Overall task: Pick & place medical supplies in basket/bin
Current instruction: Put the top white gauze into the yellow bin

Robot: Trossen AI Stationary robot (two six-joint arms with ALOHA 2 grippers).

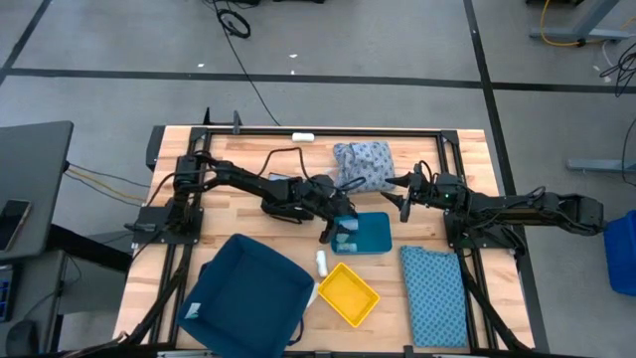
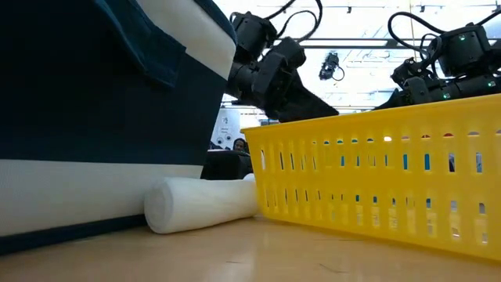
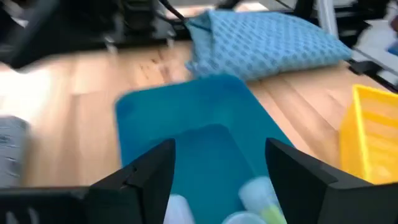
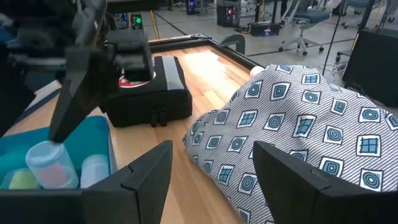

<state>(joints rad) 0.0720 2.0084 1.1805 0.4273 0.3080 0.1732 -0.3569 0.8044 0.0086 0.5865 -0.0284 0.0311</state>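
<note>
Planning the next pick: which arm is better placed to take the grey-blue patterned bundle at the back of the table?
Right. The right gripper hovers open just beside the bundle, which fills its wrist view. The left gripper is open over the teal tray with the vials.

Grey floor (image 1: pixel 397 40) crossed by dark lines, office chairs (image 4: pixel 308 22) beyond the table

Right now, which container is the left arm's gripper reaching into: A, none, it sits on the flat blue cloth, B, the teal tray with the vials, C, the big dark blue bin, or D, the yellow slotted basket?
B: in the high view the left gripper is over the teal tray, and its wrist view shows open fingers framing vials in that tray.
</note>
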